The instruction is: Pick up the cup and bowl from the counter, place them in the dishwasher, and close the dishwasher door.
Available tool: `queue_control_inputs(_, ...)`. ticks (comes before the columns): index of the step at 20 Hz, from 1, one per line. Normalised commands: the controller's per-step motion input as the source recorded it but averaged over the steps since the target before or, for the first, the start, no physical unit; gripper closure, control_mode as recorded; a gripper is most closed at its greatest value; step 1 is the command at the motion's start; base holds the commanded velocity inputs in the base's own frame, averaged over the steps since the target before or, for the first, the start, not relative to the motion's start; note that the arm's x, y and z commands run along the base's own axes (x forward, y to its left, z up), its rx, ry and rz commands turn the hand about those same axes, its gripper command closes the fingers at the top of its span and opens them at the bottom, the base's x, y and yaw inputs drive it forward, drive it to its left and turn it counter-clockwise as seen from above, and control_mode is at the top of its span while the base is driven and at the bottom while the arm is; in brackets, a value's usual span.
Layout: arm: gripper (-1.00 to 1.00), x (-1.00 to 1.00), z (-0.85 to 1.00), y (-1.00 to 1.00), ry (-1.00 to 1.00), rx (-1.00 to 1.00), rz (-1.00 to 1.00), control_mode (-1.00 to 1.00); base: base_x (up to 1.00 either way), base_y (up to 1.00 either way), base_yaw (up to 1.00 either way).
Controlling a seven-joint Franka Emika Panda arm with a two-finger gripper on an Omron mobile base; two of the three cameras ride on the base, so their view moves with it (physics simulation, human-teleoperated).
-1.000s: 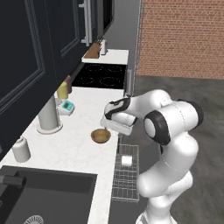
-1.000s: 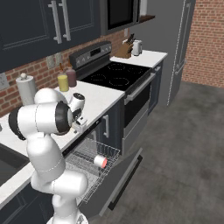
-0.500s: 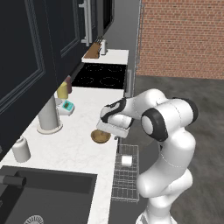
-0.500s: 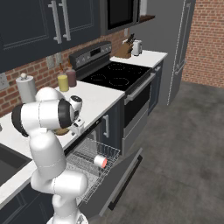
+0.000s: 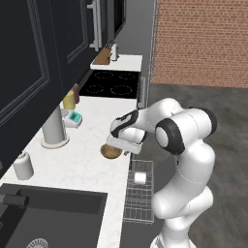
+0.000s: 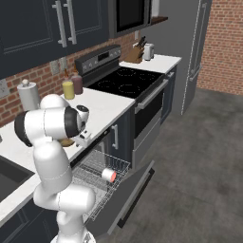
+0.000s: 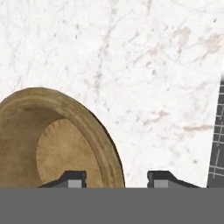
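Observation:
The brown wooden bowl (image 5: 111,151) sits on the white counter (image 5: 87,140) near its front edge. My gripper (image 5: 119,146) hangs low over the bowl's right side. In the hand view the bowl (image 7: 57,144) lies at the lower left, and my gripper (image 7: 117,177) straddles its rim: one fingertip inside, one outside over the marble (image 7: 153,65), with gaps on both sides. The jaws stand partly narrowed and open. The cup (image 5: 140,178) lies on its side in the dishwasher's pulled-out wire rack (image 5: 138,201); from the right the cup (image 6: 109,175) shows its red end above the lowered door (image 6: 135,190).
A paper towel holder (image 5: 53,128), a white jar (image 5: 23,166), a yellow jar (image 5: 69,100) and a small teal item (image 5: 74,116) stand along the counter's back. The black sink (image 5: 48,218) lies to the left, the cooktop (image 5: 114,83) and knife block (image 5: 102,55) beyond.
The hand has dropped lower onto the bowl's edge and its fingers have drawn closer together. Bowl and cup have stayed put.

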Motion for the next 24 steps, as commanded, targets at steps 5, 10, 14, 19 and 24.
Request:
queue_control_inputs(5,1.00,0.00,-0.09,0.02,0.00,0.00,0.02,-1.00,0.00,0.00,0.00)
queue_control_inputs(10,1.00,-0.09,0.00,0.00,-0.01,0.00,0.01,-1.00,0.00,0.00,0.00)
queue_control_inputs(14,1.00,-0.89,0.22,-0.48,-0.04,0.00,0.00,-1.00,0.00,0.00,0.00)
queue_control_inputs(19,1.00,-0.99,0.47,-0.99,-0.01,0.00,0.00,-1.00,0.00,0.00,0.00)
queue_control_inputs(24,1.00,-0.79,0.27,-1.00,0.05,0.01,0.00,-1.00,0.00,0.00,0.00)
